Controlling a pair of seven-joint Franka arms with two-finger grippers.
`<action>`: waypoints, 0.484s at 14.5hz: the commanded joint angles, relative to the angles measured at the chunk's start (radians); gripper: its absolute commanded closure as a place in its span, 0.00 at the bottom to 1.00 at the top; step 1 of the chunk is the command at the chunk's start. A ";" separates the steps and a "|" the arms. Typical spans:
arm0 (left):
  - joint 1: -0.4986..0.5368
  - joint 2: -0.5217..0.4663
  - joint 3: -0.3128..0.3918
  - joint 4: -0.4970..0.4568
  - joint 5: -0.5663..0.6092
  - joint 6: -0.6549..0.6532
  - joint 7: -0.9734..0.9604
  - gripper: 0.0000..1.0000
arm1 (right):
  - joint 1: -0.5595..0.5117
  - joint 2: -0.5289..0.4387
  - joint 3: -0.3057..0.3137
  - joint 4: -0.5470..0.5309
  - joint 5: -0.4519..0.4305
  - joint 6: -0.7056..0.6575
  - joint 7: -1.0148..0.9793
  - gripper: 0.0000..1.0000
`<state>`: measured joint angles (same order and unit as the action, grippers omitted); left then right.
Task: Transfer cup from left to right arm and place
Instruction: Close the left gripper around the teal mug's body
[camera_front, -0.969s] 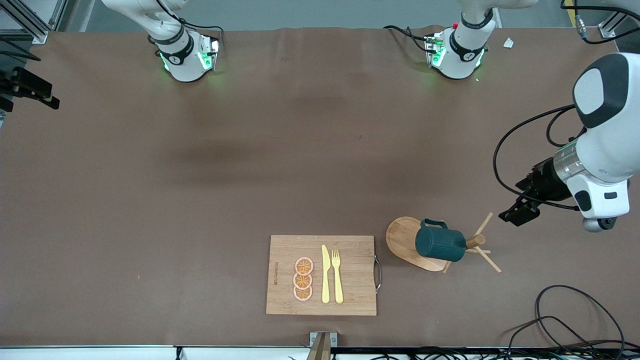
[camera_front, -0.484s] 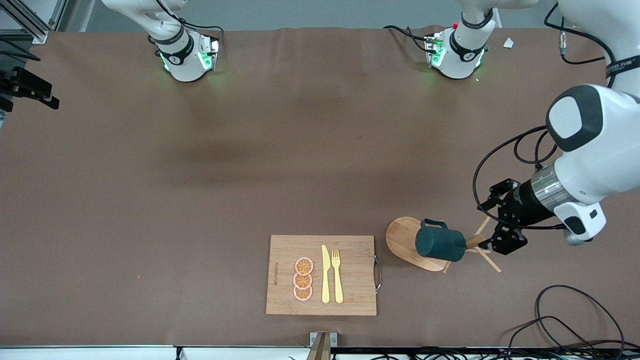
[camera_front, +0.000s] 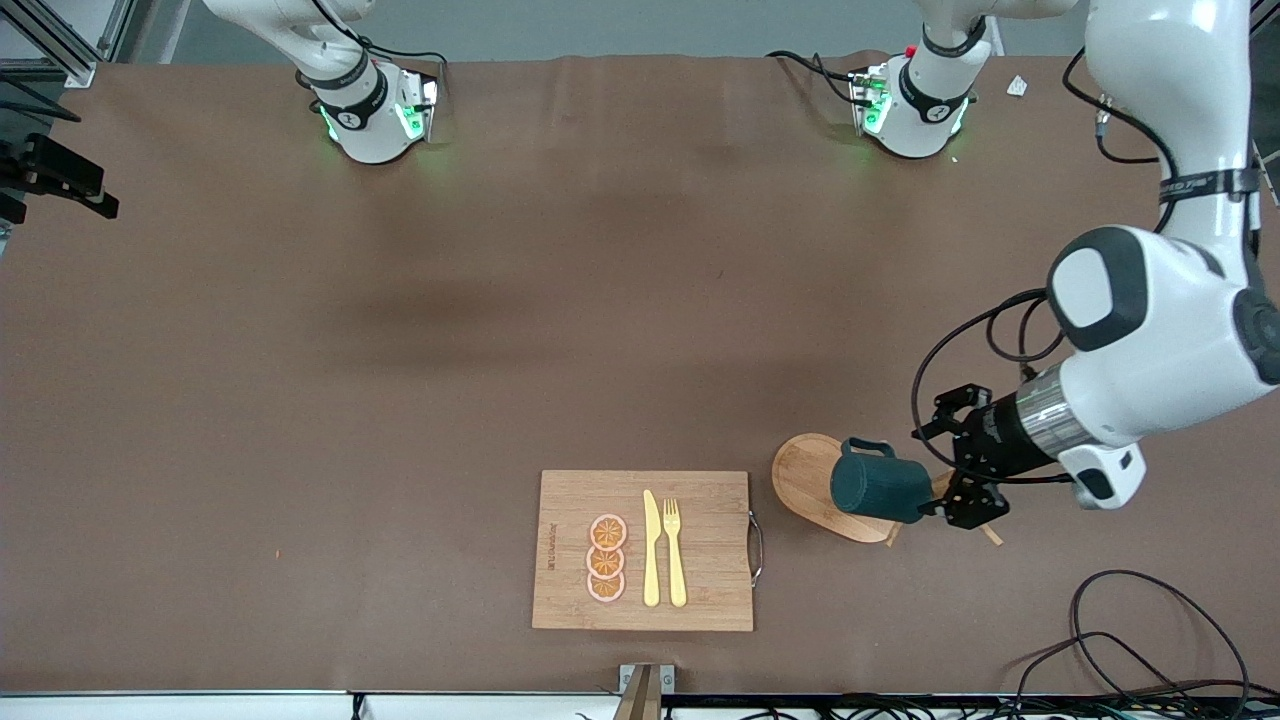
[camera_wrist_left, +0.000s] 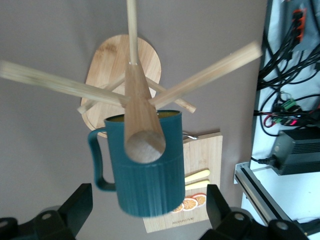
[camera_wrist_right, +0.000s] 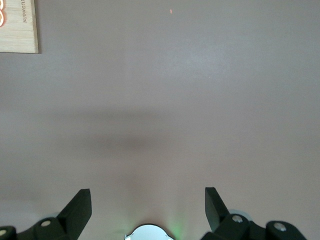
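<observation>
Now the cup (camera_front: 880, 487) hung upside down on a peg of the wooden rack (camera_front: 822, 487), just beside the cutting board (camera_front: 700, 550) toward the left arm's end. A moment ago the left gripper (camera_front: 950, 478) was well away from the rack; it had come right up to the cup, so a grab looked close. Its fingers (camera_wrist_left: 75, 207) were spread wide on both sides of the cup, not touching. The right gripper (camera_wrist_right: 147, 207) waited, open wide, over bare table.
</observation>
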<state>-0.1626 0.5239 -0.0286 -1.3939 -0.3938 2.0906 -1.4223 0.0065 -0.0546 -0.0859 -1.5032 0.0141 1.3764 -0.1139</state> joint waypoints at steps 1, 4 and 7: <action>-0.009 0.038 -0.002 0.026 -0.016 0.020 -0.015 0.00 | -0.014 -0.017 0.008 -0.014 -0.003 -0.004 -0.012 0.00; -0.011 0.041 -0.002 0.024 -0.017 0.025 -0.017 0.00 | -0.014 -0.017 0.008 -0.014 -0.003 -0.004 -0.012 0.00; -0.011 0.048 -0.002 0.024 -0.019 0.028 -0.018 0.00 | -0.014 -0.017 0.008 -0.014 -0.003 -0.004 -0.012 0.00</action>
<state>-0.1728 0.5626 -0.0313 -1.3877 -0.3961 2.1187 -1.4235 0.0065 -0.0546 -0.0861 -1.5032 0.0141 1.3763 -0.1139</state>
